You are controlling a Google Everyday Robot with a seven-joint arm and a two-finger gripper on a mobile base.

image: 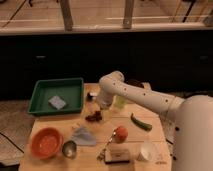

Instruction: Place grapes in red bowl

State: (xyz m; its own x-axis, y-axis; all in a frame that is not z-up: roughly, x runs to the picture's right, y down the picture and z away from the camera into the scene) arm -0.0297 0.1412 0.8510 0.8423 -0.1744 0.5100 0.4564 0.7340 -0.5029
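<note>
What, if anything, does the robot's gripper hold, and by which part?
It cannot be told: the gripper hangs directly over the dark red-brown lumpy grapes on the wooden table.

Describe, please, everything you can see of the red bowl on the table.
The red bowl is round and shallow, orange-red outside with a lighter speckled inside, and looks glazed. It stands upright near the front left corner of the wooden table, in front of the green tray, with a small metal cup close by its right rim. Nothing seems to lie in it. The grapes lie apart on the table, farther back and right, just under the gripper, so neither touches the bowl.
</note>
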